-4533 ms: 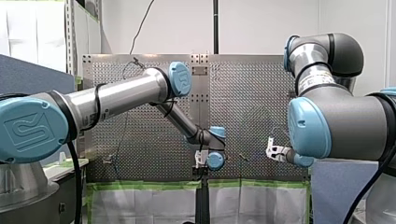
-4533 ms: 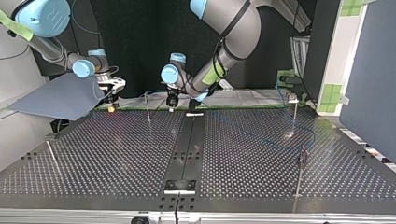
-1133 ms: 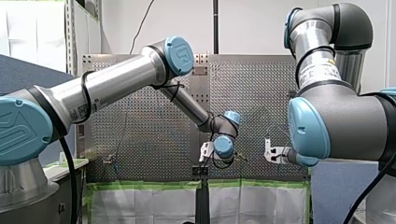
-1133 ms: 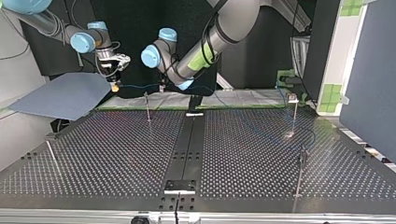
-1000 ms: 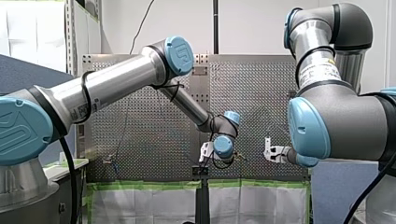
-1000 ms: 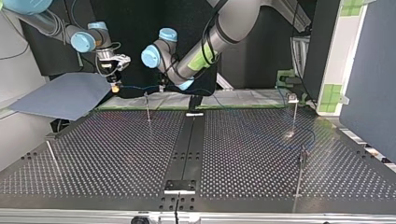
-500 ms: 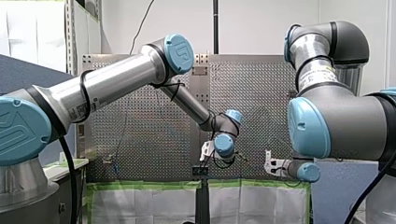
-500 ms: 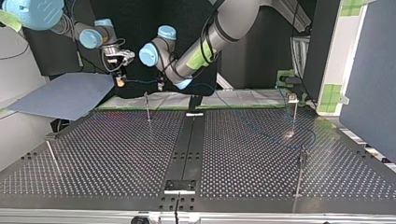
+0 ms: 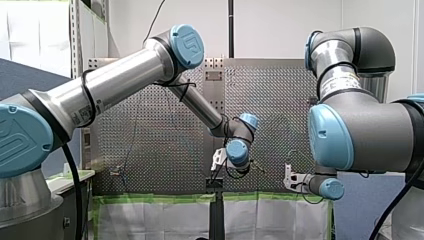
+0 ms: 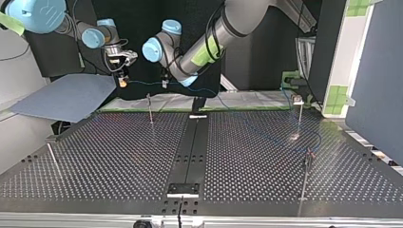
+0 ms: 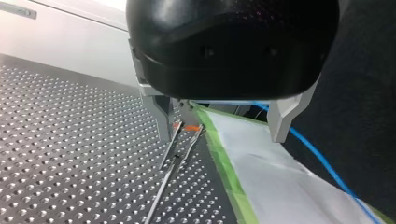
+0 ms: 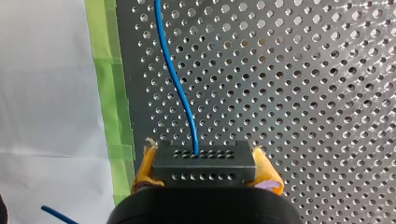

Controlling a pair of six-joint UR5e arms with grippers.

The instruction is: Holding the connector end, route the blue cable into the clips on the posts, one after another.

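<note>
- A black perforated metal table (image 10: 119,156) is spread across the top view, with a white sheet edged in green tape (image 11: 261,163) along its far edge.
- The left arm, silver with blue caps (image 9: 120,82), is stretched over the table to its far edge, near the middle.
- The right arm, grey with blue caps (image 9: 360,130), is brought in at the front view's right, with its wrist bent inward.
- A flat grey-blue panel (image 10: 62,97) is seen off the table at the top view's left.
- Thin upright metal posts are set on the table: one near the far edge (image 10: 150,108), and two at the top view's right (image 10: 299,116).
- The left gripper (image 11: 219,138) is held above the table's far edge with its metal fingers (image 11: 161,116) spread apart; nothing is seen pinched between them.
- The right gripper (image 12: 204,154) is pressed shut, through its yellow pads (image 12: 145,168), on a black rectangular connector block (image 12: 204,167).
- A thin blue cable (image 12: 175,79) is led out of the connector's face. In the top view it is strung through the air to the left gripper, above and clear of the far post's top, then drops toward the view's right.
</note>
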